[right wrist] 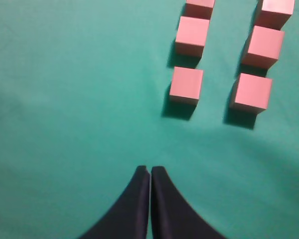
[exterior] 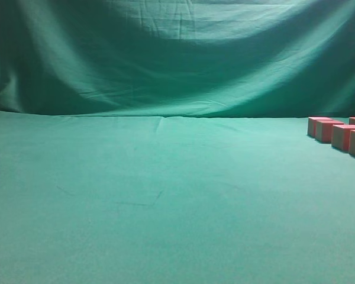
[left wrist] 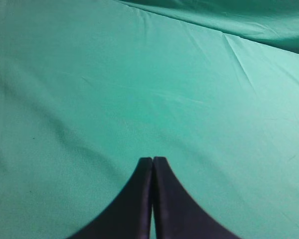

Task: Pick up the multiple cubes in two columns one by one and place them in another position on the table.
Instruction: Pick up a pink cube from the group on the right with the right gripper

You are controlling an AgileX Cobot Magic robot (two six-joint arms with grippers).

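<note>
Several pinkish-red cubes stand in two columns on the green table (right wrist: 65,99). In the right wrist view the nearest cube of the left column (right wrist: 186,84) and of the right column (right wrist: 252,93) lie ahead and to the right of my right gripper (right wrist: 150,170), which is shut and empty, above the cloth. More cubes (right wrist: 192,35) (right wrist: 262,46) run away behind them. In the exterior view the cubes (exterior: 341,135) sit at the far right edge; neither gripper shows there. My left gripper (left wrist: 152,160) is shut and empty over bare cloth (left wrist: 139,89).
A draped green cloth backdrop (exterior: 177,53) rises behind the table. The cloth on the table has slight wrinkles (exterior: 148,201). The cube columns run out of frame at the top of the right wrist view and the right of the exterior view.
</note>
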